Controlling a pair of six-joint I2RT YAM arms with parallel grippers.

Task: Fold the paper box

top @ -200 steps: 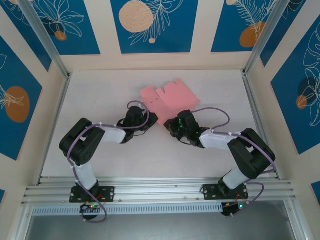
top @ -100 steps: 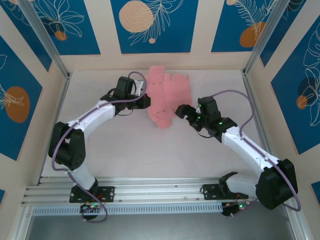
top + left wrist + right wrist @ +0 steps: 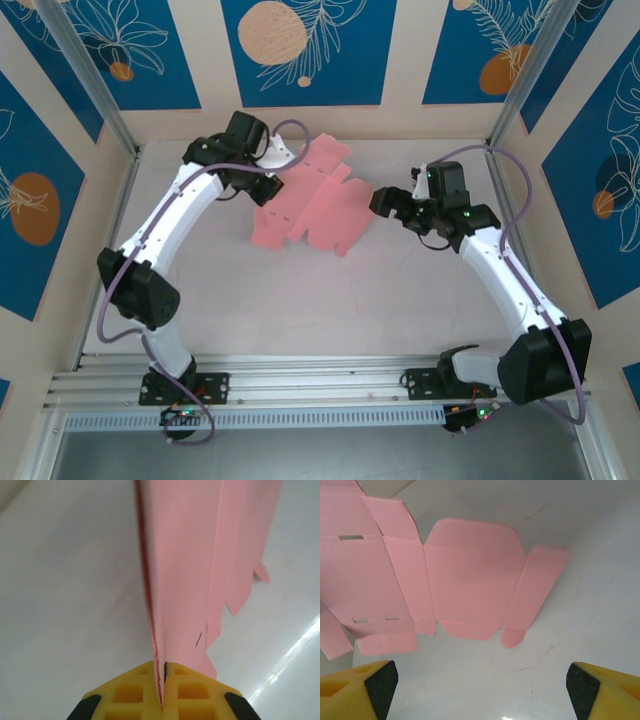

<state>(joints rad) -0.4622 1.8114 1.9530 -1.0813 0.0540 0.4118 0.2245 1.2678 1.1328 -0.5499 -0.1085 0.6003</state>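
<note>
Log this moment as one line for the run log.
paper box: flat unfolded cut-out | left gripper: jaws shut on its edge | right gripper: jaws open, holding nothing

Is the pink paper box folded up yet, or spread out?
Spread out, not folded: the paper box shows panels, flaps and slots laid open. The left fingers pinch one edge.

End effectors — left [image 3: 163, 676] pinched, right [image 3: 481, 682] splayed

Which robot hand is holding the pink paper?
The left hand: its yellow fingers are pinched shut on the edge of the paper. The right hand is wide open with nothing between its fingers.
</note>
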